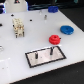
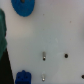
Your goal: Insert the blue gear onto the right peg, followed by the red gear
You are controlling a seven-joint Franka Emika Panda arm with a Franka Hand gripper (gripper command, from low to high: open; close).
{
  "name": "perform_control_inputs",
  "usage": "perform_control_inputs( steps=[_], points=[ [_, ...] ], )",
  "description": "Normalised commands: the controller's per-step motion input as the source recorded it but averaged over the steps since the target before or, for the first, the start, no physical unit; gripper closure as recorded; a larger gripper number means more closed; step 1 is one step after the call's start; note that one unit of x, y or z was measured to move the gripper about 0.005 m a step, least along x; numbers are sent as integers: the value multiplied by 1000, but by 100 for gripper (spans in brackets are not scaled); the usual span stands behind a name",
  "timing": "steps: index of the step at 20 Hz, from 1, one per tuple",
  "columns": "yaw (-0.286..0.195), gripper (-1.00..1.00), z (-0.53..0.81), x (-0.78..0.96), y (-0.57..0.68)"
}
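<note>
The blue gear (image 1: 67, 29) lies flat on the white table at the exterior view's right. The red gear (image 1: 54, 39) lies just in front of it, towards the plate. The black-framed grey plate (image 1: 36, 61) sits at the front centre. The right peg (image 1: 50, 50), dark and the taller of the two, stands on the plate, with a shorter pin (image 1: 38, 54) to its left. Both pins are bare. A green gripper finger shows at the left edge of the wrist view; none shows in the exterior view. The wrist view also shows table surface and blue shapes.
A beige block-like object (image 1: 19, 27) stands at the left. A small grey post (image 1: 44, 16) and a blue object (image 1: 53, 8) are at the back. The wrist view shows a round blue shape (image 2: 24, 6), another blue shape (image 2: 22, 77), small metal studs (image 2: 44, 56) and dark holes (image 2: 65, 55).
</note>
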Motion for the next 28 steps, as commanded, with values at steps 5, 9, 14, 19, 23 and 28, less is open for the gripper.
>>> perform_control_inputs(
  steps=[5,9,14,19,23,28],
  points=[
    [0,-100,-360,-81,499],
    [0,-100,-438,-70,421],
    [0,-100,-433,-68,406],
    [0,-100,-486,-59,209],
    [0,-100,-494,-139,21],
    [0,-100,-453,-174,-69]
  ],
)
